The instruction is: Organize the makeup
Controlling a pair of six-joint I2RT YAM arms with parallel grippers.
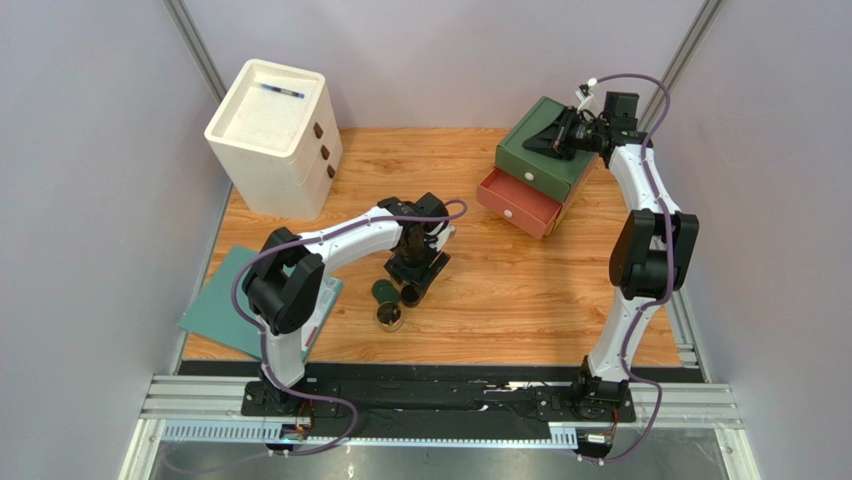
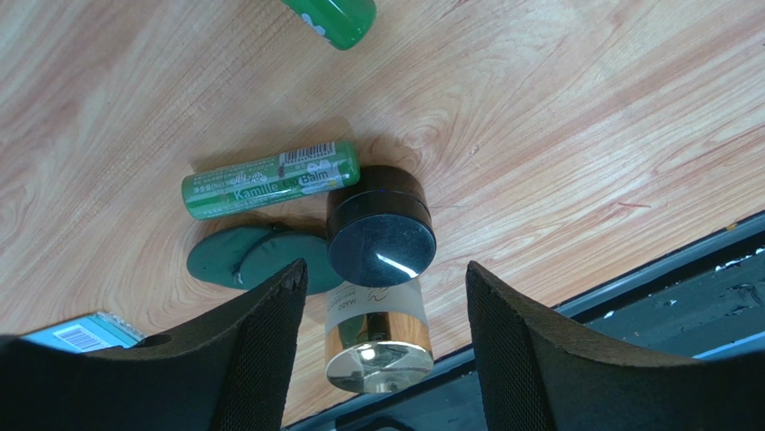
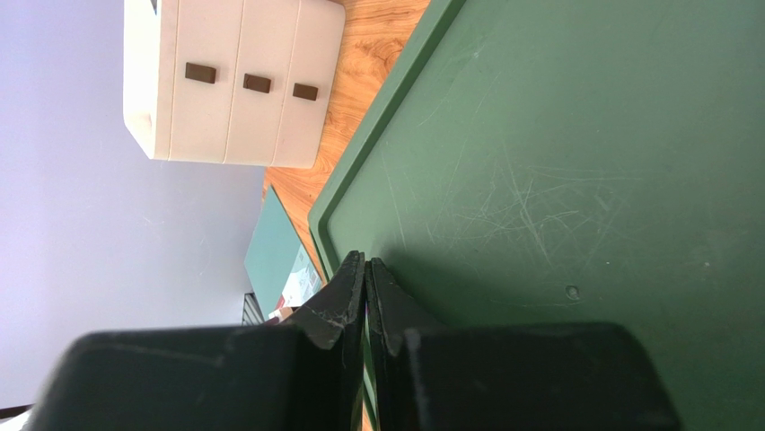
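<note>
My left gripper (image 1: 415, 272) is open and empty, low over a cluster of makeup on the wooden table. In the left wrist view the gripper (image 2: 384, 269) has its jaws spread either side of a black round jar (image 2: 380, 229) and a frosted gold-capped bottle (image 2: 375, 332). A green lip balm tube (image 2: 269, 180) and a flat dark green piece (image 2: 256, 260) lie just left of the jar. A second green tube (image 2: 332, 18) lies farther off. The overhead view shows a dark green jar (image 1: 384, 291) and a gold-rimmed item (image 1: 390, 317). My right gripper (image 3: 364, 262) is shut and empty on the green box lid.
A green drawer box (image 1: 545, 150) stands at the back right with its pink drawer (image 1: 518, 203) pulled open. A white drawer unit (image 1: 275, 135) stands at the back left with a thin blue pen (image 1: 280, 92) on top. A teal mat (image 1: 225, 305) lies at the front left.
</note>
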